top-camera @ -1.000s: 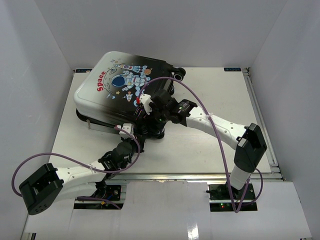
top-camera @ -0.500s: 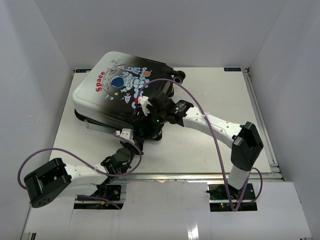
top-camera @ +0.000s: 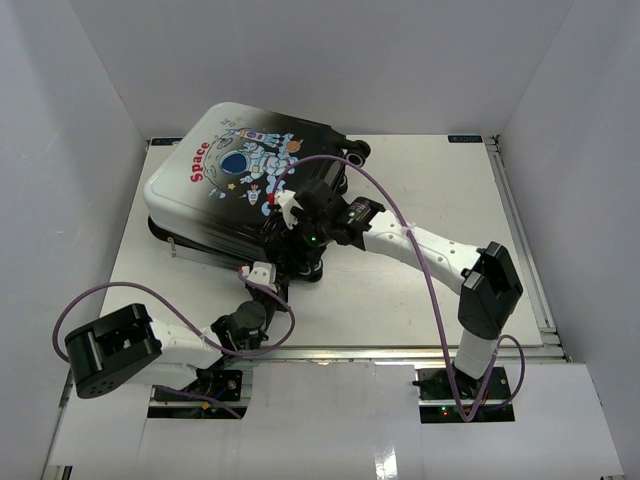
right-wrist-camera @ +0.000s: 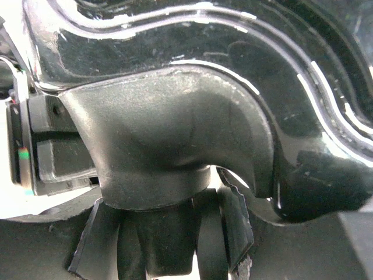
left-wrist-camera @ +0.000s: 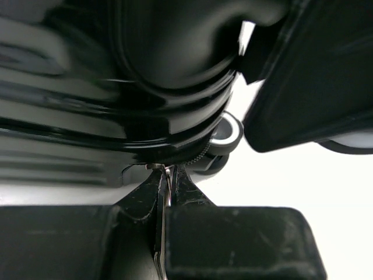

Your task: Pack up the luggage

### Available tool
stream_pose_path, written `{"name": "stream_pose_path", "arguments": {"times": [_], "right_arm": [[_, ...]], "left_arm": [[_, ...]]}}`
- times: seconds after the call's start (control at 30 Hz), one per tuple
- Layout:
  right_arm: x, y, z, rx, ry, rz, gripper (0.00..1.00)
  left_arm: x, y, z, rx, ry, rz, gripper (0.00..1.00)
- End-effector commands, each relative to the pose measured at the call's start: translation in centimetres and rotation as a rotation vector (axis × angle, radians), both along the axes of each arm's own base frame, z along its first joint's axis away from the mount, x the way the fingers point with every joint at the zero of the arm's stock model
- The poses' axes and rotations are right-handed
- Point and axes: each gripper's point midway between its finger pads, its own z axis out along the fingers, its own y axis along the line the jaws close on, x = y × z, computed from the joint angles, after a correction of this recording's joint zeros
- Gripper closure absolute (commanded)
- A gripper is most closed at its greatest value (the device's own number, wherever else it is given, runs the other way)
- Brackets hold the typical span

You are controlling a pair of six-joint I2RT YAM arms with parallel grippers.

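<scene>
Your luggage (top-camera: 215, 190) lies flat at far-left corner of worktop (top-camera: 420, 290), astronaut lid up, lid down over base. Your left gripper (top-camera: 268, 272) sits at luggage's near-right corner on zipper rim, fingers (left-wrist-camera: 140, 198) pressed almost together, pinching thin metal zipper pull (left-wrist-camera: 166, 178), wheel (left-wrist-camera: 228, 131) just beside. Your right gripper (top-camera: 300, 215) grips luggage's near-right corner. It's about half open, and dark shell fills its view.

2 white arms (top-camera: 430, 245), black joints (top-camera: 487, 290), purple cables (top-camera: 433, 300) (1 each)
</scene>
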Motion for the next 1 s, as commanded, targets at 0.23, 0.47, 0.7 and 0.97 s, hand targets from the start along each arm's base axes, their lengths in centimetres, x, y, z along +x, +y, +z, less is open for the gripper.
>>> {"name": "stream_pose_path", "arguments": {"times": [0.23, 0.47, 0.7, 0.97], "right_arm": [[5.3, 7.3, 9.2, 0.384, -0.315, -0.102, 0.36], [10.7, -2.6, 10.9, 0.263, -0.428, -0.424, 0.18], [12.0, -7.6, 11.4, 0.278, -0.407, -0.458, 0.05], [13.4, -11.0, 13.3, 0.299, -0.444, -0.514, 0.02]], "left_arm": [[-7.4, -5.9, 4.5, -0.287, 0.003, -0.415, 1.0], [-5.8, -0.3, 6.0, -0.445, 0.018, -0.186, 1.0], [-5.2, 0.4, 5.0, -0.413, 0.055, -0.113, 1.0], [-4.9, 0.6, 4.5, -0.397, 0.059, -0.09, 1.0]]}}
